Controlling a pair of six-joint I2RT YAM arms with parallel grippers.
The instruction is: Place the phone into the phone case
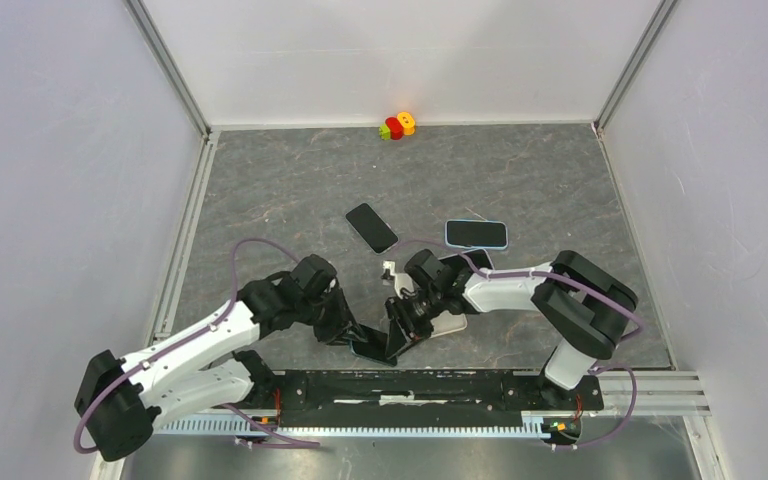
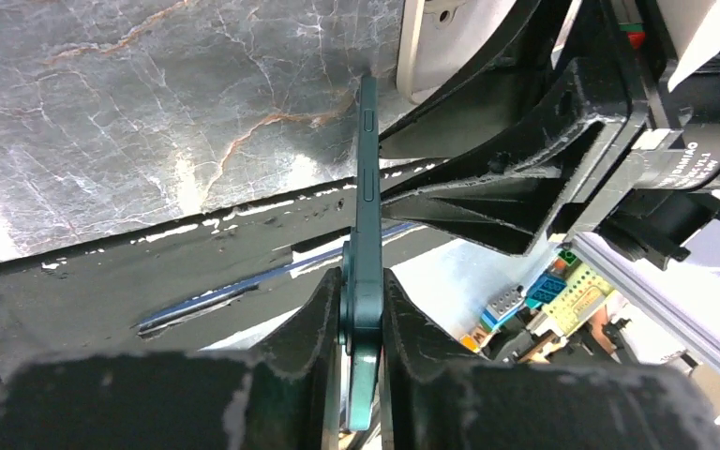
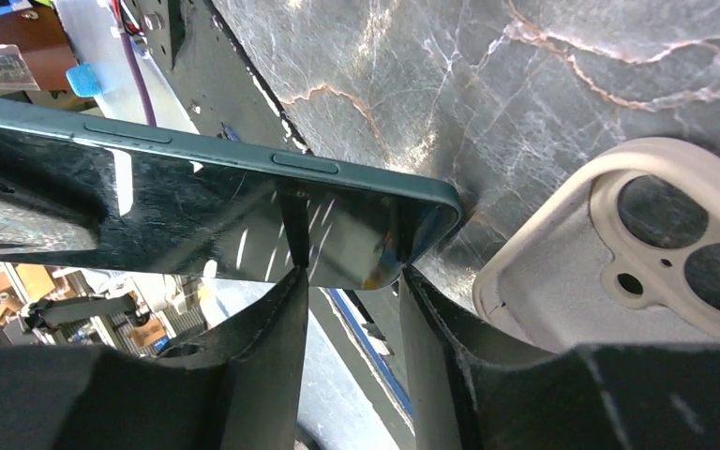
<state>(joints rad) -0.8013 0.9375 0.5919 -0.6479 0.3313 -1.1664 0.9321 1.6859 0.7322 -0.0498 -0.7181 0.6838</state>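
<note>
My left gripper [image 2: 364,286] is shut on the dark green phone [image 2: 367,216], pinching its two faces, so the phone shows edge-on in the left wrist view. From above, the phone [image 1: 370,348] hangs tilted just off the table's near edge between both grippers. My right gripper [image 3: 352,274] is open, and both fingertips touch the lower edge of the glossy phone [image 3: 197,211] near its corner. The beige phone case [image 3: 609,253] lies hollow side up on the marble just right of those fingers, camera cut-outs showing. In the top view the case [image 1: 450,323] is partly hidden by the right gripper [image 1: 407,322].
A black phone [image 1: 371,227] and a phone in a light blue case [image 1: 477,234] lie mid-table. A small red, green and yellow toy [image 1: 398,125] rests at the back wall. The black base rail [image 1: 410,385] runs along the near edge under the held phone.
</note>
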